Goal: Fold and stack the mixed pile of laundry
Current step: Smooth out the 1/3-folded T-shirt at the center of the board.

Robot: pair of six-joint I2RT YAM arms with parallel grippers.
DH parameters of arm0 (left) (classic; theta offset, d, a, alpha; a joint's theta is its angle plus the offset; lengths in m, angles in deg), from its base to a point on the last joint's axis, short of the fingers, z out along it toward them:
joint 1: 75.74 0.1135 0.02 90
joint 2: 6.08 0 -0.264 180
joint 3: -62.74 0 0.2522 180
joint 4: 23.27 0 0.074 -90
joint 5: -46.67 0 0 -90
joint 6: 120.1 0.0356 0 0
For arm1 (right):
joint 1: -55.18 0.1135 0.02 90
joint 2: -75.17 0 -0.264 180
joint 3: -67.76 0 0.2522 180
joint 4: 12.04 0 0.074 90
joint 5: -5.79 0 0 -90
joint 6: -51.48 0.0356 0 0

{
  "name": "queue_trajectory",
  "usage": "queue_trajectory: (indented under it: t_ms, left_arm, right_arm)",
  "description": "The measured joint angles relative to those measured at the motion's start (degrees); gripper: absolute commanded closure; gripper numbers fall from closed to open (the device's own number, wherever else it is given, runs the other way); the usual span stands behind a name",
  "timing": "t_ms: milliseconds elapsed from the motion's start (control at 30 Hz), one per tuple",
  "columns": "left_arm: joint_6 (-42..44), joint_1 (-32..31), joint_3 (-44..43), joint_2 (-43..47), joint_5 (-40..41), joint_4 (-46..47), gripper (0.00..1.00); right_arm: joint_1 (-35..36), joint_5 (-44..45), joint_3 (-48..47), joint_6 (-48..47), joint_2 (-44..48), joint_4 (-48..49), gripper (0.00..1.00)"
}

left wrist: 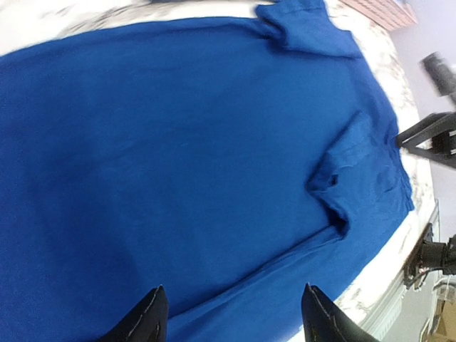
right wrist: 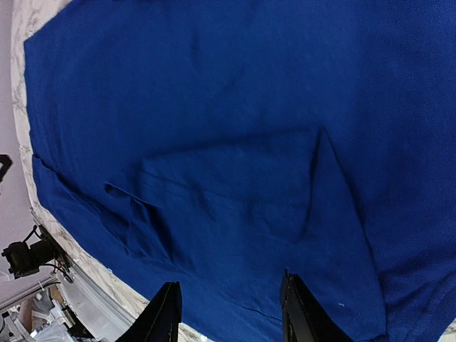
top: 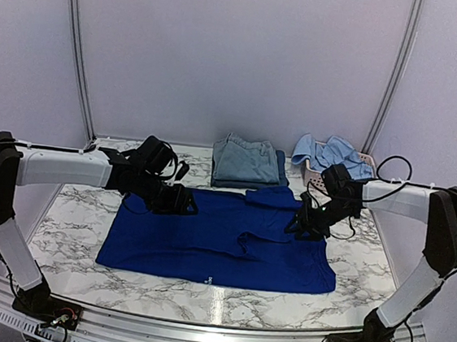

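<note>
Royal-blue T-shirt (top: 222,236): we log it spread flat across the middle of the marble surface (top: 67,228), with a fold of cloth lying over its right part.

Left hand (top: 180,201): over the shirt's far left edge, fingers apart, nothing between them.

Folded denim (top: 246,161): far centre, resting on a navy piece (top: 280,175).

Right hand (top: 306,225): over the shirt's far right edge; we see it open and empty.

Light-blue shirt (top: 328,153): far right, draped over the pink basket (top: 316,179).

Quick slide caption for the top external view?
Left gripper and right gripper, both open, over royal-blue T-shirt spread on marble table; folded denim behind.
</note>
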Motion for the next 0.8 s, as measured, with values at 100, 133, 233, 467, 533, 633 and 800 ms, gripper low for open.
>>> queue_trajectory:
  t_ms: [100,133,233,467,533,633,800]
  left_arm:
    - [0.52,-3.13,-4.48,-2.67,-0.39,0.35,0.36]
    - [0.92,-4.31,-6.08,-3.91,-0.37,0.72,0.36]
    - [2.73,-8.02,-11.32,-8.68,0.33,2.19,0.36]
    - [7.61,-11.32,-18.8,-20.31,0.79,3.15,0.33]
    - [9.03,-11.52,-19.02,-22.29,1.18,3.1,0.3]
    - [10.95,-11.87,-19.26,-24.02,1.92,2.99,0.28]
    - [12.9,-13.16,-22.38,-26.29,3.21,2.73,0.27]
  right_arm:
    - [0.15,0.33,4.61,0.81,0.63,-0.66,0.58]
    - [0.15,0.5,5.22,0.98,0.59,-0.66,0.58]
    - [0.11,0.79,5.7,1.81,0.22,0.09,0.58]
    - [0.11,0.22,5.64,3.69,-3.74,4.09,0.62]
    - [0.11,0.11,5.4,4.02,-4.92,4.42,0.65]
    - [0.11,0.07,5.09,4.66,-5.92,4.98,0.7]
    - [0.11,0.07,3.48,5.51,-6.86,5.64,0.77]
